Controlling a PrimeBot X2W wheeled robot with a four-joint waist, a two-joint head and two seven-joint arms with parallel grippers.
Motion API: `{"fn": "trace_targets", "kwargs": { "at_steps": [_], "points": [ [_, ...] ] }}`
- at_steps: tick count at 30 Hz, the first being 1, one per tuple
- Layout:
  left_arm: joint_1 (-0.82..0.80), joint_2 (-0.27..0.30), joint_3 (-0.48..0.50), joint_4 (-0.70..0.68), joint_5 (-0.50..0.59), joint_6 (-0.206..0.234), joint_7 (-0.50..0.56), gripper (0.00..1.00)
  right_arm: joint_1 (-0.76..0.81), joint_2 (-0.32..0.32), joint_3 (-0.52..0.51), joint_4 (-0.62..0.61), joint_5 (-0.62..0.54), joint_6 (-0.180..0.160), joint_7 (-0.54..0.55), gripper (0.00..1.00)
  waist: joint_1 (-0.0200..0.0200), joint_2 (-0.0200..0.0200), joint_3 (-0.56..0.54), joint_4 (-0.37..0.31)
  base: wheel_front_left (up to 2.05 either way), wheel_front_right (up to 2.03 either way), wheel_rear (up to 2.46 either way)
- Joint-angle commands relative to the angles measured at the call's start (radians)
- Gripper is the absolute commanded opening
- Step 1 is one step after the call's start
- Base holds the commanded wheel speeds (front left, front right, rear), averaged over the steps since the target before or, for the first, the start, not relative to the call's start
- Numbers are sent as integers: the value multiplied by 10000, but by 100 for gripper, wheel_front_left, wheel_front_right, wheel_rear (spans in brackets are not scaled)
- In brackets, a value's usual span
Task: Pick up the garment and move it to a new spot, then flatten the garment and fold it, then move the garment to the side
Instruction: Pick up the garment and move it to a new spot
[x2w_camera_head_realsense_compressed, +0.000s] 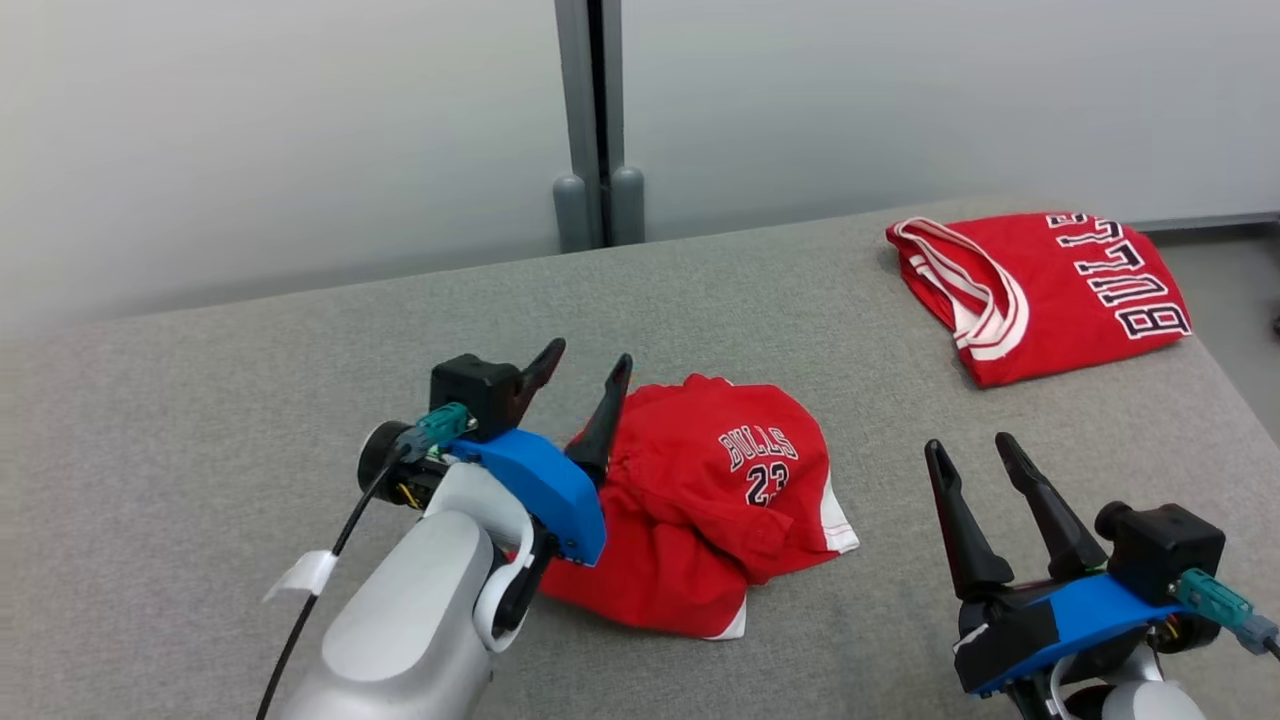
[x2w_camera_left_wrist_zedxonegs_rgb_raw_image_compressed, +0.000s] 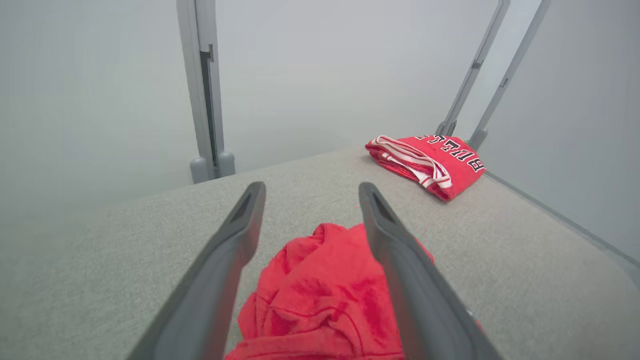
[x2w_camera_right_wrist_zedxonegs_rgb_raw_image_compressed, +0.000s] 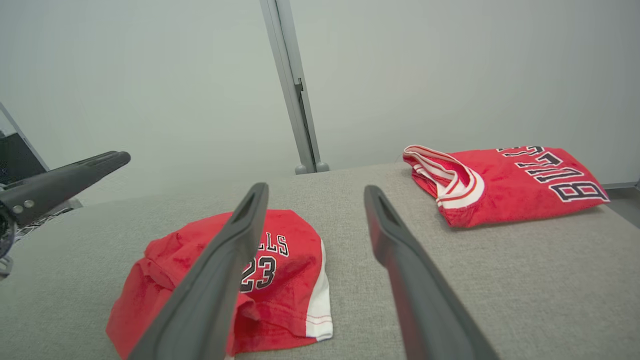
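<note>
— Looking at our shorts (x2w_camera_head_realsense_compressed: 720, 500): where are we?
— Crumpled mid table (x2w_camera_head_realsense_compressed: 300, 330). Our left claw (x2w_camera_head_realsense_compressed: 588, 352) at their nine o'clock, right claw (x2w_camera_head_realsense_compressed: 970, 444) at four, both spread, empty. Flattening, folding, moving aside remain.

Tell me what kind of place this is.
Probably a lab bay set up for folding practice: a grey fabric-covered table, frosted partition panels, crumpled red Bulls shorts and a folded Bulls jersey.
</note>
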Motion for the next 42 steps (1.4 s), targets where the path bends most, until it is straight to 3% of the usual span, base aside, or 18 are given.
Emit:
{"fn": "trace_targets", "kwargs": {
  "at_steps": [1,10,15,24,42],
  "points": [
    [223,113,187,-185,-95,49,-485,100,205,-51,-124,-72,-98,5,33,100,0,-1,-144,151,0,0,0],
    [1906,858,1176,-1599,-345,690,-1846,100,641,-2,-599,-308,-157,5,190,100,0,-1,-618,860,0,0,0],
    [3218,1382,1848,-2570,-167,1109,-1972,100,850,52,-937,-176,-41,5,103,100,0,-1,-707,1178,0,0,0],
    [5231,1720,3088,-3996,495,1756,-1985,100,1154,111,-1293,325,44,5,-117,100,0,-1,-821,1380,0,0,0],
    [5937,2051,3190,-4005,874,1944,-1926,100,1367,138,-1347,778,232,5,-194,100,0,-1,-858,1109,0,0,0]
  ]
}}
